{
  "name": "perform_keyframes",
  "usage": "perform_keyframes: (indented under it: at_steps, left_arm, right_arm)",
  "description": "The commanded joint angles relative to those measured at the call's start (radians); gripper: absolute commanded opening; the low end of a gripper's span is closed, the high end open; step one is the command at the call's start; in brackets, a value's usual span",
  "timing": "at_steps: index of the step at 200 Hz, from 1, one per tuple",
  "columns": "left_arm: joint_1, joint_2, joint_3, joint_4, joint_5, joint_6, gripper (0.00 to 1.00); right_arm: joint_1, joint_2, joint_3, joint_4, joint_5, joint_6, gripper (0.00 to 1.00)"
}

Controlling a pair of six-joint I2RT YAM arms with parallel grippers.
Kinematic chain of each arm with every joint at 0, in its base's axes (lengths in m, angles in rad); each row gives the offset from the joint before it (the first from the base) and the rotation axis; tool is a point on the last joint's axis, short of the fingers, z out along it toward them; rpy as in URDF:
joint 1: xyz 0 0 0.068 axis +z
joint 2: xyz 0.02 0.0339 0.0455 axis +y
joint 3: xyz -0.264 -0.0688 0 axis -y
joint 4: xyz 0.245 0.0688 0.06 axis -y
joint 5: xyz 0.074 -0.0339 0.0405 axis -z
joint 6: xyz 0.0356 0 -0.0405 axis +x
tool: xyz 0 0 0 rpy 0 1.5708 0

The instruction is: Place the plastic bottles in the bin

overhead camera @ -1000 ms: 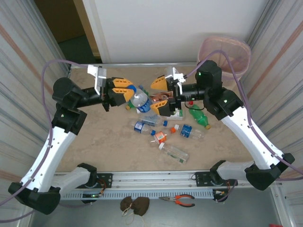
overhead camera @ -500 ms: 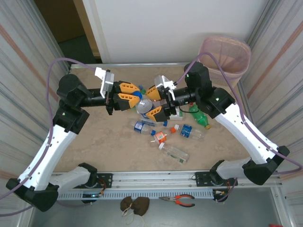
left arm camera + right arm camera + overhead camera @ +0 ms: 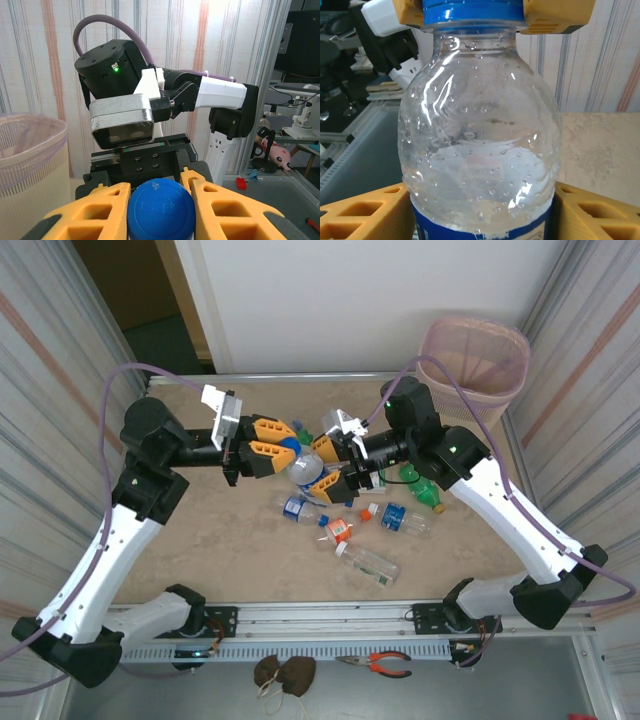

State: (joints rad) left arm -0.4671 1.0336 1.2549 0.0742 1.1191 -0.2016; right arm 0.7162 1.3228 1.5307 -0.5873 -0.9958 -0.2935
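Observation:
A clear plastic bottle (image 3: 303,466) with a blue label and blue cap (image 3: 160,210) hangs above the middle of the table, between both arms. My left gripper (image 3: 285,443) is shut on its cap. My right gripper (image 3: 318,466) faces it, with its orange fingers pressed to both sides of the bottle's labelled body (image 3: 480,140). Several more plastic bottles lie on the table below, among them a green one (image 3: 422,488) and a clear one (image 3: 368,562). The bin (image 3: 475,355), beige with a pink liner, stands at the far right corner.
Loose bottles with blue labels (image 3: 300,508) (image 3: 405,518) and one with an orange cap (image 3: 338,530) lie mid-table. Striped walls close in both sides. Pliers (image 3: 375,664) lie on the floor in front of the rail.
My right gripper has moved left toward the left gripper and narrowed its fingers onto the bottle's body. The left arm brought the bottle slightly right, still gripping the cap.

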Motion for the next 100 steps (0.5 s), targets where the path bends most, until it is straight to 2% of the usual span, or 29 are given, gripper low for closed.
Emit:
perform_keyframes:
  at_steps: [1,39,55,71,89,100]
  left_arm:
    - [-0.009,-0.014,0.024,0.025,0.007,0.025,0.0]
    - [-0.01,-0.015,0.022,0.024,-0.009,0.027,0.01]
    - [-0.01,-0.023,0.016,0.021,-0.026,0.032,0.16]
    - [-0.01,-0.037,0.004,0.006,-0.052,0.051,0.42]
    - [-0.01,-0.063,-0.01,-0.048,-0.112,0.102,0.58]
    - [-0.01,-0.087,-0.021,-0.075,-0.158,0.132,0.62]
  right_arm:
    - [0.012,-0.005,-0.001,-0.022,-0.028,-0.018,0.58]
    - [0.016,-0.009,0.0,0.011,-0.032,0.005,0.53]
    - [0.016,-0.011,0.003,0.018,-0.023,0.012,0.52]
    - [0.017,-0.015,0.011,0.017,-0.008,0.013,0.51]
    - [0.013,-0.019,0.021,0.017,0.011,0.015,0.5]
    - [0.005,-0.019,0.029,0.017,0.021,0.023,0.5]
